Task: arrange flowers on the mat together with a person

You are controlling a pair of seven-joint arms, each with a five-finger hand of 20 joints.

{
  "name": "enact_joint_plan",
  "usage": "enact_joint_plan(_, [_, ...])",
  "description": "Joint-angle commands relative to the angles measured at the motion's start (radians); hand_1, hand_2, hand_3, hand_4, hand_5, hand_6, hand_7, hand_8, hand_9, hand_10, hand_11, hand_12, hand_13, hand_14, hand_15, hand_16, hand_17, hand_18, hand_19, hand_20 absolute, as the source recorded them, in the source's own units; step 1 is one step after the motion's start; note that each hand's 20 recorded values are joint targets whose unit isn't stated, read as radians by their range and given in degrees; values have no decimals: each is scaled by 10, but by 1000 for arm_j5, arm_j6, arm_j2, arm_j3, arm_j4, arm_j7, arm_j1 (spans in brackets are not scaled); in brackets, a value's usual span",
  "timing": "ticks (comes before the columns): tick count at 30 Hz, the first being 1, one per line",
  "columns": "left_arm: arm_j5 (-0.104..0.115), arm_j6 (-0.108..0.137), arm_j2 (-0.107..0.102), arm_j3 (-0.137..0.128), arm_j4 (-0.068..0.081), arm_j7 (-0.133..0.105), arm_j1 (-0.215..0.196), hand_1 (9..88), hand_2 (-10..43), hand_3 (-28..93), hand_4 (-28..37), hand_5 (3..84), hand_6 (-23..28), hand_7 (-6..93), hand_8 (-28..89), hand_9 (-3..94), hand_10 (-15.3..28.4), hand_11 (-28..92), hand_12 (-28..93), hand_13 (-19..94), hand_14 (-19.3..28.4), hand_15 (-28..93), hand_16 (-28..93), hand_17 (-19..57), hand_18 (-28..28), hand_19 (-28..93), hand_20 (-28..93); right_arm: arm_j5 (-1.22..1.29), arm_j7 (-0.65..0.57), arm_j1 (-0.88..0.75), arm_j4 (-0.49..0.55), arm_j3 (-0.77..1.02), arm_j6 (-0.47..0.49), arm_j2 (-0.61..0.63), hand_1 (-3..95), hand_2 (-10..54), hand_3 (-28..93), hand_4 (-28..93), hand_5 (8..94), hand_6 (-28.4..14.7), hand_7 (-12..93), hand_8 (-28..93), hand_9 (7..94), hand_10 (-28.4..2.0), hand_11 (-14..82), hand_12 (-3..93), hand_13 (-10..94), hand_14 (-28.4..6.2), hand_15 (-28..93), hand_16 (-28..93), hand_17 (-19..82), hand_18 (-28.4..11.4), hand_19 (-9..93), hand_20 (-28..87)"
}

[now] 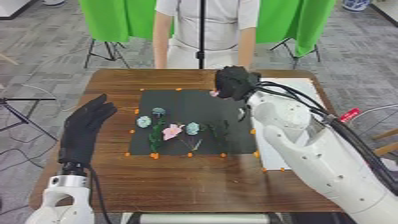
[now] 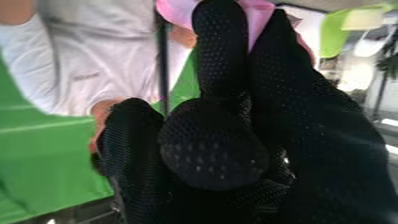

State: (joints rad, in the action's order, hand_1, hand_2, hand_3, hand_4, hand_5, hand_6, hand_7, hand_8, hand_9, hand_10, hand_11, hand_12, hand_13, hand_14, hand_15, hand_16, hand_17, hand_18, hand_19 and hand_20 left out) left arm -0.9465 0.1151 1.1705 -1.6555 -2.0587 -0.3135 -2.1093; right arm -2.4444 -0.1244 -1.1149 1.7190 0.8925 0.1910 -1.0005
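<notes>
R hand (image 1: 235, 82) upper ctr-right of head view, over top right of dark mat (image 1: 188, 102), fingers closed on held pink flower (image 2: 178, 11). L hand (image 1: 82, 132) at left, fingers straight, open, holding nothing. On mat, left to mid: pale blue flower (image 1: 144, 121), darker blue flower (image 1: 159, 111) just upper right of it, pink flower (image 1: 171, 132) below, light blue flower (image 1: 192, 128) to its right. White sheet (image 1: 308, 92) along mat's right side.

Flat dark mat (image 1: 191, 103), pink flower (image 1: 171, 132) on it, three bluish flowers (image 1: 192, 128) near that, another pink bloom (image 1: 214, 93) seemingly held
</notes>
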Motion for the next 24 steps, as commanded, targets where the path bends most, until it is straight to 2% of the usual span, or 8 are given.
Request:
enact_joint_plan(1, [-3,-14,7,-3,4,18,-12,240,7,655,-204,477,30,145,-61,448,129,182,149,357,170,160,55,43,140,86,203,-39,10,-13,-21,-18,69,-11,616,-95,534,-230,832,16,175,82,937,-77,197,253,937,12,651,183,694,-134,932,544])
enact_joint_plan(3, [-3,-19,7,-1,7,21,-7,240,6,655,-204,477,29,144,-60,449,129,181,149,356,170,160,56,44,140,86,203,-50,11,-15,-25,-21,83,-12,610,-95,531,-228,827,17,173,79,937,-78,196,252,937,12,650,184,693,-134,932,545])
enact_joint_plan(7, [-6,-23,12,-4,2,23,-14,240,6,654,-204,477,29,144,-60,447,129,181,150,356,171,159,56,44,140,85,203,-58,15,-24,-34,-24,95,-18,594,-95,524,-223,822,17,170,75,937,-82,188,249,937,12,648,186,690,-133,932,547])
enact_joint_plan(8, [-7,-25,13,-4,1,24,-15,240,6,654,-204,476,29,144,-60,447,129,180,150,355,171,159,56,44,139,85,203,30,-46,43,-37,-129,48,40,591,-95,522,-223,821,17,170,75,937,-83,186,249,937,13,648,187,690,-133,932,547])
enact_joint_plan(14, [-11,-51,14,-7,4,44,-7,238,4,654,-204,474,30,142,-59,444,129,179,150,353,171,157,57,43,139,82,203,-27,-5,2,-50,-63,83,-6,575,-95,512,-218,813,18,168,72,937,-85,189,242,937,13,644,190,688,-134,932,547])
enact_joint_plan(20, [-13,-57,16,-8,6,45,-3,236,3,653,-203,471,30,137,-58,441,129,176,150,351,170,154,58,42,139,80,202,-68,24,-17,-60,-41,106,-22,560,-95,495,-212,806,17,166,63,937,-89,192,226,937,12,640,194,686,-135,932,548])
enact_joint_plan(24, [-13,-61,15,-10,7,46,-4,235,2,653,-203,470,30,137,-57,439,129,174,151,349,170,153,58,41,139,80,202,-73,31,-27,-60,-28,117,-23,503,-95,570,-232,788,19,168,47,936,-93,193,204,937,11,637,199,683,-135,932,549])
